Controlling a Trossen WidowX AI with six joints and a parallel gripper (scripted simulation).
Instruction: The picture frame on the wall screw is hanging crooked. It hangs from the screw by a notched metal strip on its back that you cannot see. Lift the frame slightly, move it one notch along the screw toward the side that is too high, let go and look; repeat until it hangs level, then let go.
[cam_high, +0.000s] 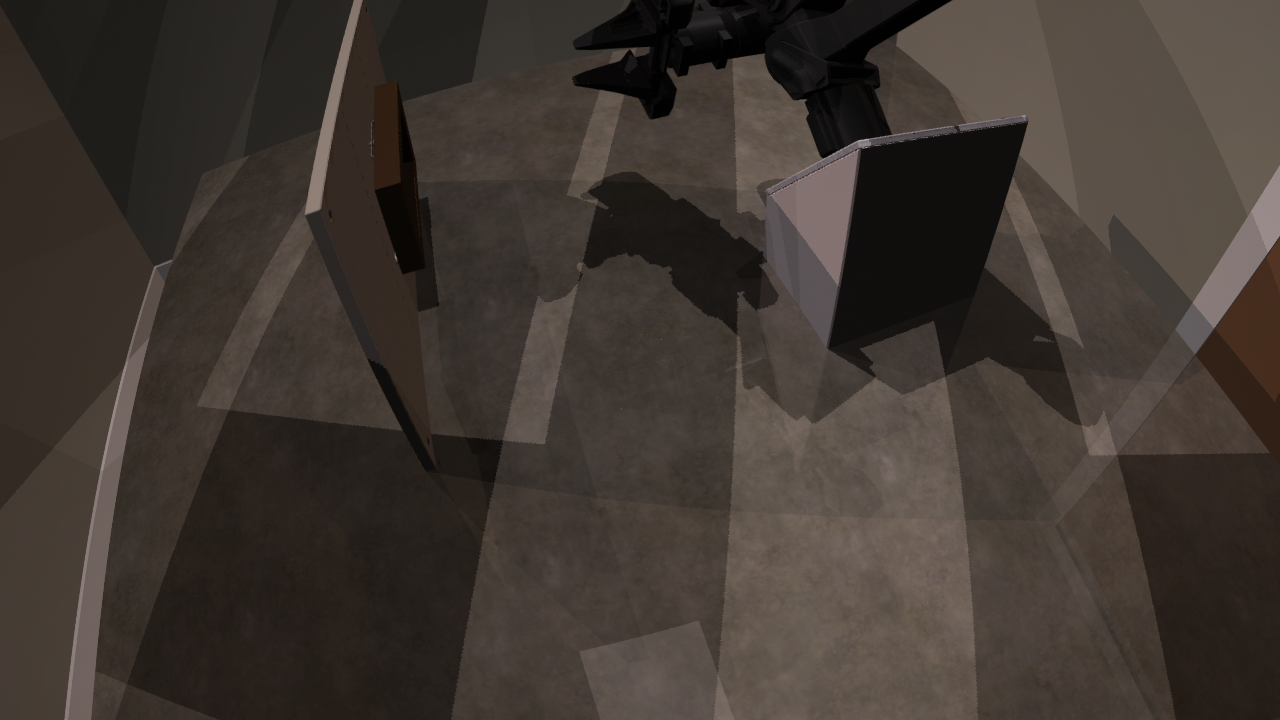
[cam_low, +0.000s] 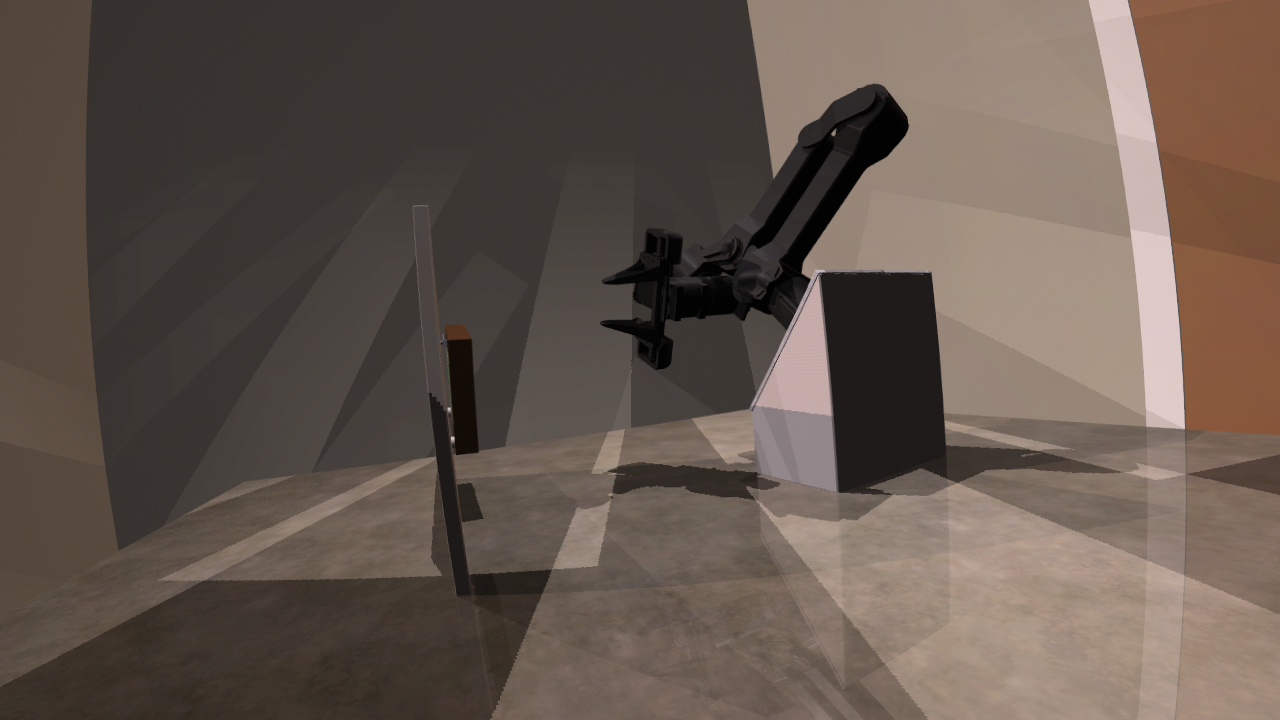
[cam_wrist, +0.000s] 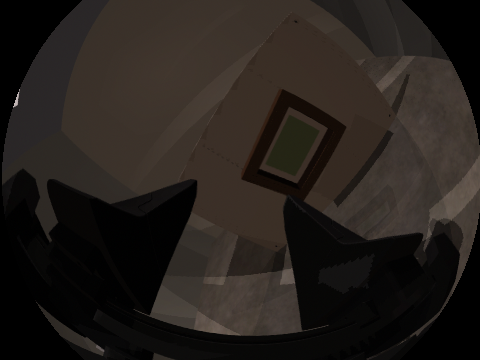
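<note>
A brown, box-edged picture frame around a green picture (cam_high: 386, 143) (cam_low: 462, 389) (cam_wrist: 268, 131) hangs on the near face of an upright, thin, beige wall panel (cam_high: 335, 179) (cam_low: 423, 295) (cam_wrist: 235, 110), its landmark here. Facing the panel, well apart from it, the black two-fingered gripper (cam_high: 575, 62) (cam_low: 602, 302) (cam_wrist: 242, 195) stands part-way open, holding nothing. Farther from the panel, behind the gripper, sits a grey, slope-fronted block (cam_high: 921, 232) (cam_low: 881, 376).

The approach carries the risk: fingers driven too far toward the panel could knock the frame off its screw, and a gap too narrow for the frame's edge could push it rather than grip it. A lift too slight could leave the hidden strip caught on the screw; one too high could free it altogether. Misjudging the high side, likely with a tilted camera, would send the notch move the wrong way and worsen the slant.

The wrist view alone shows the green picture and the frame's whole front, against a panel that itself appears turned. The exterior view, nearly edge-on to the panel, shows instead the separation between gripper and frame; the top view shows the frame's depth off the panel.
</note>
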